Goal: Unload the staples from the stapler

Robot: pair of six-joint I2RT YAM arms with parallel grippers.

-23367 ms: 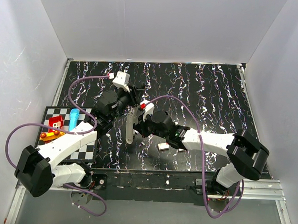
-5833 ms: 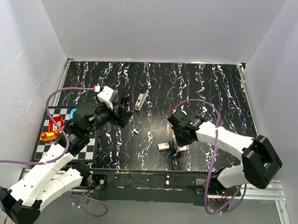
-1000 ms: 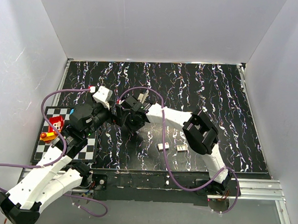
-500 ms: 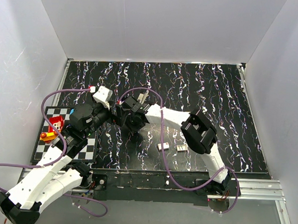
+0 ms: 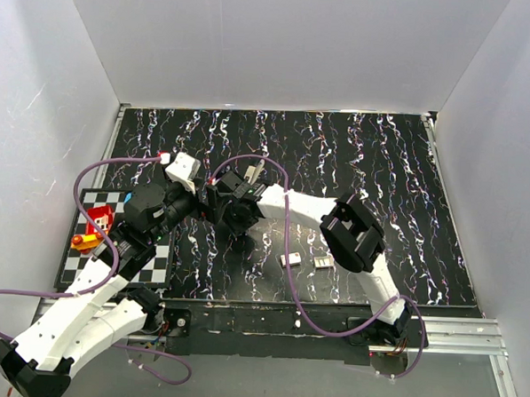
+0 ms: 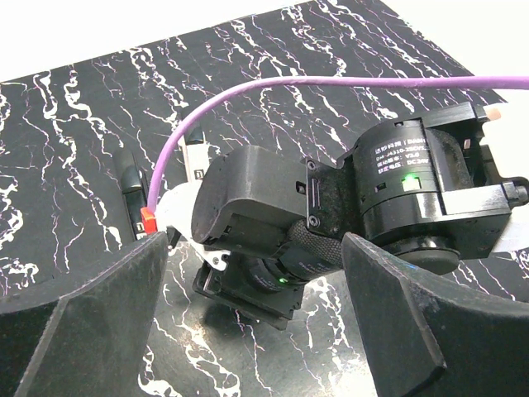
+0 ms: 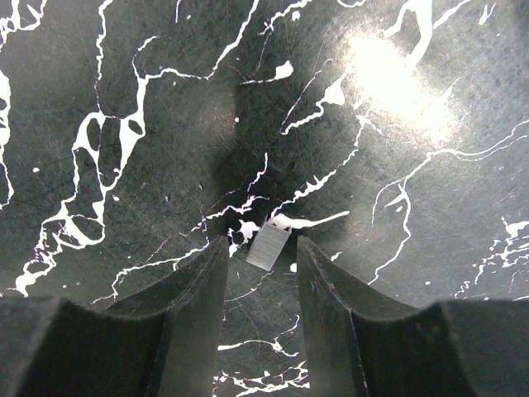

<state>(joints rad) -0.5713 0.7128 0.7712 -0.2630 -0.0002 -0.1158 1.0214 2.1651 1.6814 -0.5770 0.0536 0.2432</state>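
Observation:
The stapler [image 5: 251, 172] lies on the black marbled mat just beyond the right wrist, which partly covers it. In the left wrist view its silver strip [image 6: 196, 155] shows behind that wrist. My right gripper [image 7: 259, 255] points straight down at the mat, open. A short silver strip of staples [image 7: 269, 246] lies flat between its fingertips, with a gap on each side. My left gripper [image 6: 256, 241] is wide open and holds nothing. It faces the right wrist from the left [image 5: 213, 204].
Two small pale blocks [image 5: 290, 260] [image 5: 322, 262] lie on the mat near the front edge. A checkered board [image 5: 159, 266] at the left carries a red toy [image 5: 98, 216] and an orange one [image 5: 86, 241]. White walls enclose the table.
The right arm has edged slightly to the left over the last second. Since the earliest picture, the left arm has moved and both sets of jaws have opened.

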